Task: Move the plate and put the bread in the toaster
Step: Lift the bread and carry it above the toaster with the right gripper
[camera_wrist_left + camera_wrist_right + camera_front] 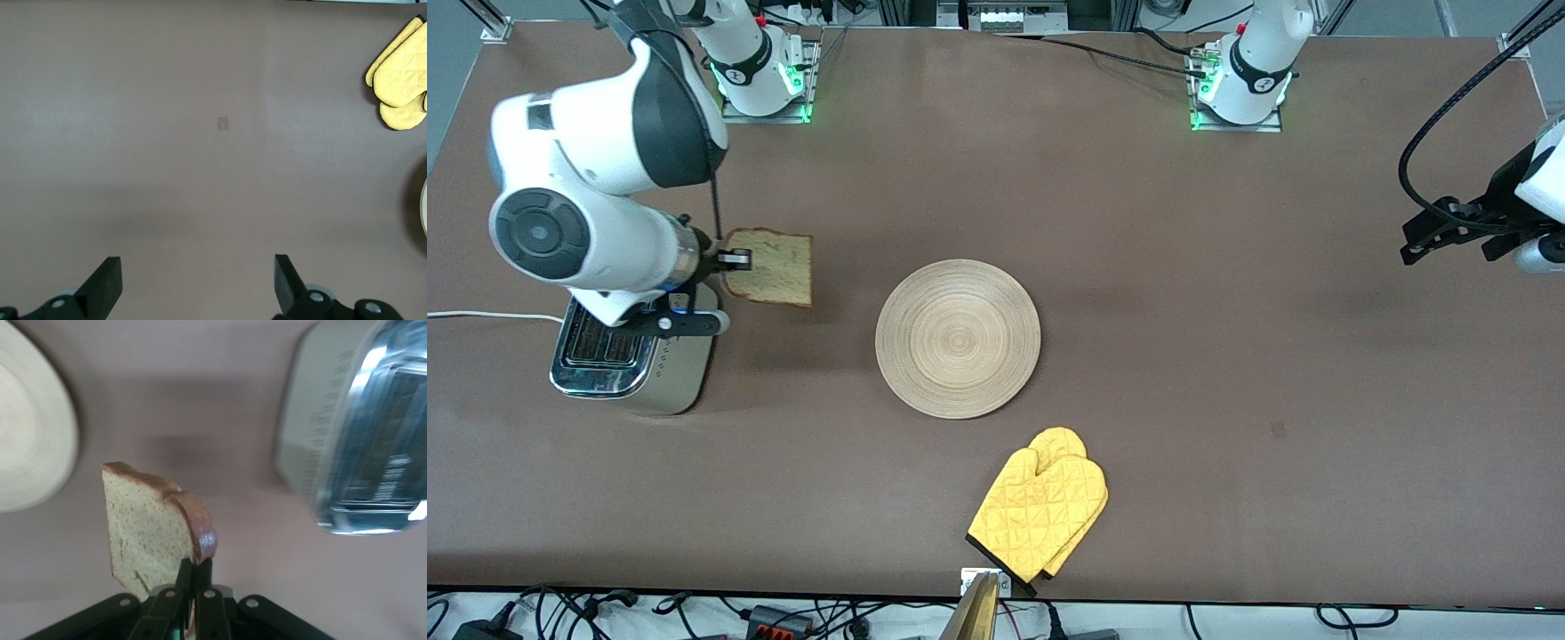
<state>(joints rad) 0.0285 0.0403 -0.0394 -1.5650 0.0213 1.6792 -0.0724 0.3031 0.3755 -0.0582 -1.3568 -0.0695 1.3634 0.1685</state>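
Your front camera looks steeply down from across the table (1156,293), facing both robot bases and taking in the whole top. Your left wrist camera hangs high at the left arm's end, looking down on bare tabletop, catching the yellow oven mitt (400,77) and a sliver of the plate (423,213). Your right wrist camera sits close, framing the bread (150,527), toaster (360,433) and plate, which the front view also shows.

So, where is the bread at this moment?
The right gripper holds the bread in the air by one edge, beside the toaster, between it and the plate.
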